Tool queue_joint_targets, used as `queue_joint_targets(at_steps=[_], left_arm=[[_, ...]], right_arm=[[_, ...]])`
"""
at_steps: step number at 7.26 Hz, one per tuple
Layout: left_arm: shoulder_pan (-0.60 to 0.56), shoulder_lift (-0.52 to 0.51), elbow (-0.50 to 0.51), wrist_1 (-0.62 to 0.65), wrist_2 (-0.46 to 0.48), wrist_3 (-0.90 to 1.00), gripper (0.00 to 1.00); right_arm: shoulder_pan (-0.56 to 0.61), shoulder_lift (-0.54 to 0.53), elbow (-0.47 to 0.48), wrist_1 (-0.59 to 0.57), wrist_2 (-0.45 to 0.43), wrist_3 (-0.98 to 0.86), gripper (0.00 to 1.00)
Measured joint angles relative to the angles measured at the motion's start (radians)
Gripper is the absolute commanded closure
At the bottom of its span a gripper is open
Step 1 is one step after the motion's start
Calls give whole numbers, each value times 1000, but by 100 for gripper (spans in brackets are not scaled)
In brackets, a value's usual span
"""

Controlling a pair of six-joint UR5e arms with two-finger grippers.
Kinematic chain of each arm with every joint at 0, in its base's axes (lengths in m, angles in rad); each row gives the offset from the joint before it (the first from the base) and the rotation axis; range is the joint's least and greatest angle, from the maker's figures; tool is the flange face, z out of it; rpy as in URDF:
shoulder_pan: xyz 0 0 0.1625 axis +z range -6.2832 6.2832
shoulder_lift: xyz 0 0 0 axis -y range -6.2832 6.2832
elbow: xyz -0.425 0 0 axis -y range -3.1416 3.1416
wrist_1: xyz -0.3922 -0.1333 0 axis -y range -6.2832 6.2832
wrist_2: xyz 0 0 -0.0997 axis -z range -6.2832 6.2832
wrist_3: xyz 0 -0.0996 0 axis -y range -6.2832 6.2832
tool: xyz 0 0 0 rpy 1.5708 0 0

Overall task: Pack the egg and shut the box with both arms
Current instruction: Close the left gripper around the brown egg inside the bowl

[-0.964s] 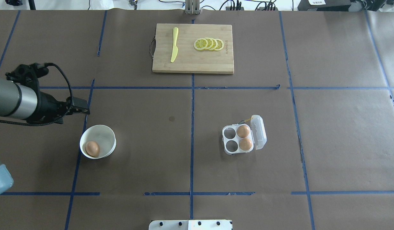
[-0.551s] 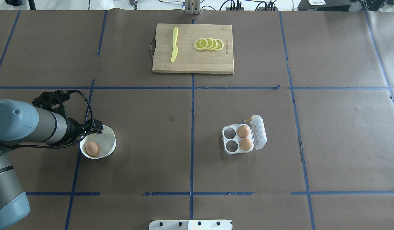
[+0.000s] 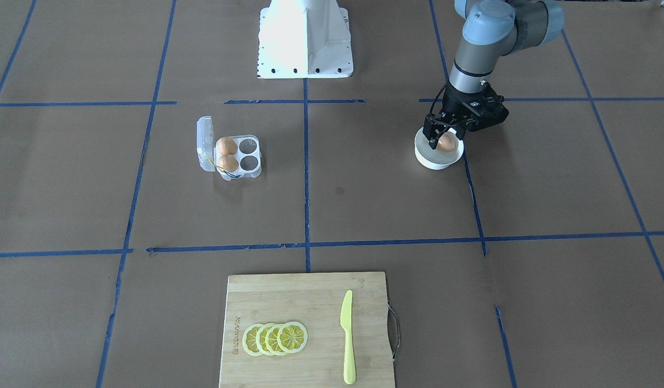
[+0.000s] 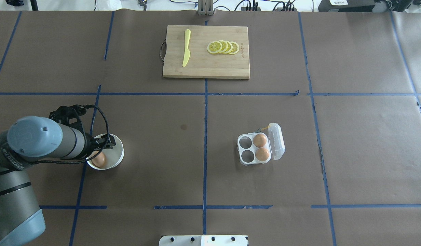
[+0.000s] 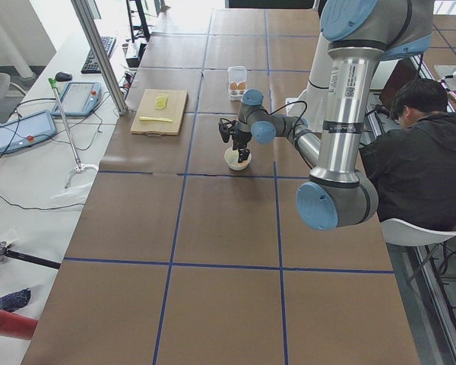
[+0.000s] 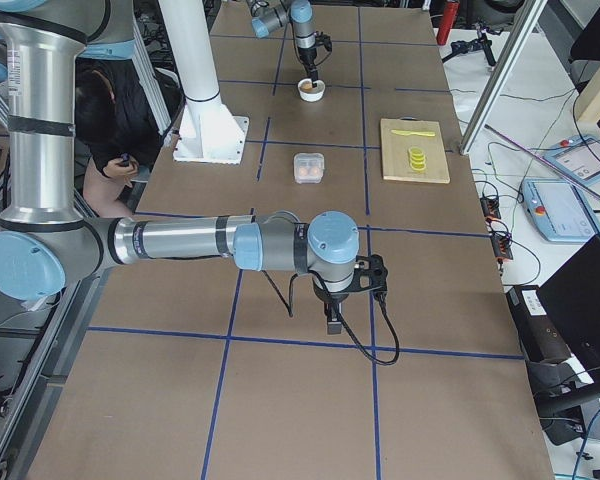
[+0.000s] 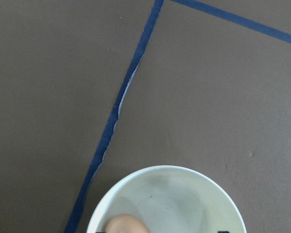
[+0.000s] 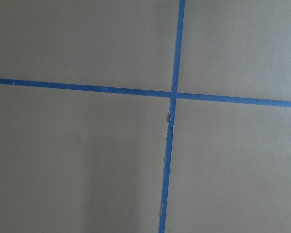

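Left fingers (image 3: pixel 430 134): black, apart, straddling egg (image 3: pixel 447 143) inside round white bowl (image 3: pixel 437 161); contact with shell not discernible. Egg tan, smooth, partly hidden under left arm (image 4: pixel 43 141) in overhead view. Right fingers (image 6: pixel 332 320): low over brown-paper worktop (image 3: pixel 364 188), far off; apart or together, cannot tell. Box (image 3: pixel 251 160): clear plastic, lid (image 3: pixel 204 141) swung open, two more eggs (image 3: pixel 227 146) in cells nearest lid. Wooden board (image 3: pixel 321 323): stamped lettering too small to read.
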Motion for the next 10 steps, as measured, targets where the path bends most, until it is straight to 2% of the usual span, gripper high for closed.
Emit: queue_joint_targets(at_steps=[10], left_arm=[[29,-20,46,4,8,10,25]], right_arm=[[0,0,1,0,27,25,0]])
